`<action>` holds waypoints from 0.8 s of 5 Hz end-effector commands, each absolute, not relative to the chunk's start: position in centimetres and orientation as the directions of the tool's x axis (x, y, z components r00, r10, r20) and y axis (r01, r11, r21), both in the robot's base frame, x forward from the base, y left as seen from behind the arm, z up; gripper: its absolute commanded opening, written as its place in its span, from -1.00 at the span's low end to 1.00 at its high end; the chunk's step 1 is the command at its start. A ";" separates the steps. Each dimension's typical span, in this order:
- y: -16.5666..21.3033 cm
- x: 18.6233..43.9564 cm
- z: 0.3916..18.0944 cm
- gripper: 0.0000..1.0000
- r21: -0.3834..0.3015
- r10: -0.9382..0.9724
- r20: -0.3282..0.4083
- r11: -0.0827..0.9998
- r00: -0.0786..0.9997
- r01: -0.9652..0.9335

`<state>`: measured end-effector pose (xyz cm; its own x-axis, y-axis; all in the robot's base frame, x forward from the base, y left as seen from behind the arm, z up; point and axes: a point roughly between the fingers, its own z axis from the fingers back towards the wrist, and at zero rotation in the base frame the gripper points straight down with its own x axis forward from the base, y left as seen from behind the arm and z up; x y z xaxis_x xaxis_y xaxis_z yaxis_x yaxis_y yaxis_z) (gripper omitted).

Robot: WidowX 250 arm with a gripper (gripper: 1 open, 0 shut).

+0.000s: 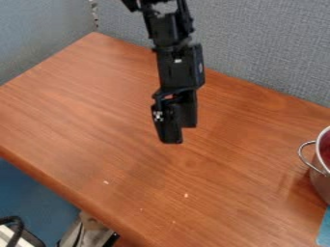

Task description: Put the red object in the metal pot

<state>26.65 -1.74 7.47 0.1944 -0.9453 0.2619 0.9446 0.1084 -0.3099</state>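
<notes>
Wood table [91,106]; gripper [169,130] wide open, holding nothing.

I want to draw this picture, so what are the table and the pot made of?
The table looks like reddish-brown wood or a wood-look top, smooth with a soft sheen; faint grain streaks run across it. The pot, only partly in view at the right edge, looks like shiny silver-grey metal, with a bright rolled rim.

Soft, even light, faint sheen on the wooden table [91,96], low-resolution, slightly blurry.
</notes>
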 end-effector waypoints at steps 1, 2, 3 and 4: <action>-1.9 26.6 9.5 1.00 -0.277 -0.946 0.274 0.095 0.173 0.956; -2.1 26.4 10.3 1.00 -0.292 -0.941 0.286 0.094 0.180 0.952; -4.1 25.5 10.8 1.00 -0.305 -0.937 0.266 0.142 0.227 0.942; -6.7 25.2 11.5 1.00 -0.297 -0.934 0.245 0.183 0.260 0.937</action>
